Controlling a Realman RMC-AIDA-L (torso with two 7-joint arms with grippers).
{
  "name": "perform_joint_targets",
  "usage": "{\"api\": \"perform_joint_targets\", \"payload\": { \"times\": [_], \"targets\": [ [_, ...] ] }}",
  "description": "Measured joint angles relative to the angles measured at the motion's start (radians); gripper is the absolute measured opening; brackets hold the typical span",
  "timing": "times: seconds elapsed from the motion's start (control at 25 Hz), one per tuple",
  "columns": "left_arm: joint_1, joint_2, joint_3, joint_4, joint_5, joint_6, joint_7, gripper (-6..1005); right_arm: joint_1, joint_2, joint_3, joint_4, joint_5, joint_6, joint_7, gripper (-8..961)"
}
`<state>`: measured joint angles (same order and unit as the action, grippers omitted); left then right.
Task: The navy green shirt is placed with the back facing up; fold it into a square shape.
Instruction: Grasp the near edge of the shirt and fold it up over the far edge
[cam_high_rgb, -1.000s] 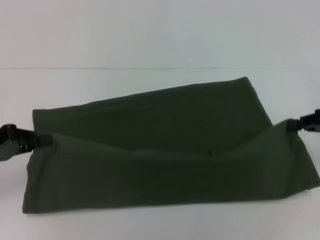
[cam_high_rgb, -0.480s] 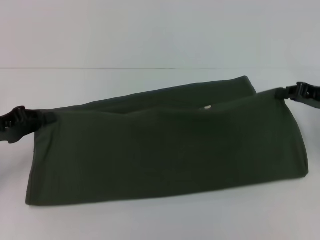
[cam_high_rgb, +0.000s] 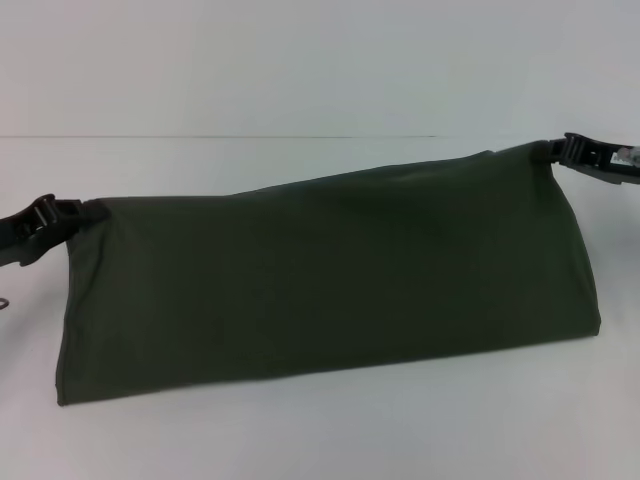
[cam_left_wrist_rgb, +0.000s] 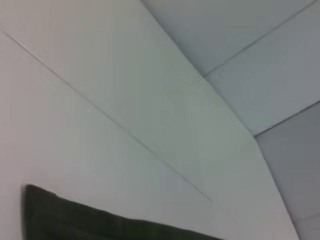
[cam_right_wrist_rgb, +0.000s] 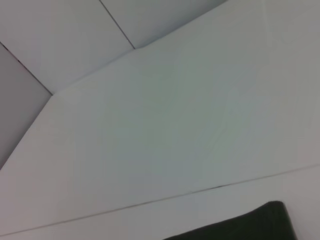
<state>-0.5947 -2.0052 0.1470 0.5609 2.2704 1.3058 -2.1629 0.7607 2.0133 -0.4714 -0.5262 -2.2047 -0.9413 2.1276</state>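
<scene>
Shirt, the navy green shirt (cam_high_rgb: 330, 275), lies doubled into a long band on the white worktop (cam_high_rgb: 320, 430). Left tool (cam_high_rgb: 88, 214) and right tool (cam_high_rgb: 548, 152) each pinch a far corner; squaring crosswise remains.

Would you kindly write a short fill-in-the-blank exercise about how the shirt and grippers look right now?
1. The navy green shirt lies on a ____ table.
2. The left gripper grips the shirt's far ____ corner.
3. The right gripper grips the far ____ corner.

Missing words: white; left; right
</scene>
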Motion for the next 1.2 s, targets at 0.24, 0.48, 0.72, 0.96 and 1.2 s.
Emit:
{"api": "perform_joint_targets", "payload": {
  "times": [0.24,0.48,0.72,0.96,1.2],
  "targets": [
    [-0.003,-0.008,0.003,-0.025,-0.020,-0.080,0.032,110,0.028,0.027,-0.006,0.011,0.005,0.097,-0.032,121],
    [-0.007,-0.022,0.003,-0.038,-0.046,-0.142,0.063,112,0.065,0.066,-0.011,0.022,0.007,0.205,-0.086,127],
    [-0.007,-0.040,0.005,-0.042,-0.079,-0.195,0.093,114,0.105,0.079,-0.059,0.082,0.015,0.336,-0.123,134],
    [-0.015,-0.051,0.005,-0.052,-0.090,-0.233,0.115,116,0.102,0.080,-0.110,0.100,0.161,0.371,-0.200,140],
    [-0.027,-0.065,0.009,-0.052,-0.095,-0.267,0.125,118,0.109,0.080,-0.112,0.116,0.188,0.405,-0.236,146]
  ]
}}
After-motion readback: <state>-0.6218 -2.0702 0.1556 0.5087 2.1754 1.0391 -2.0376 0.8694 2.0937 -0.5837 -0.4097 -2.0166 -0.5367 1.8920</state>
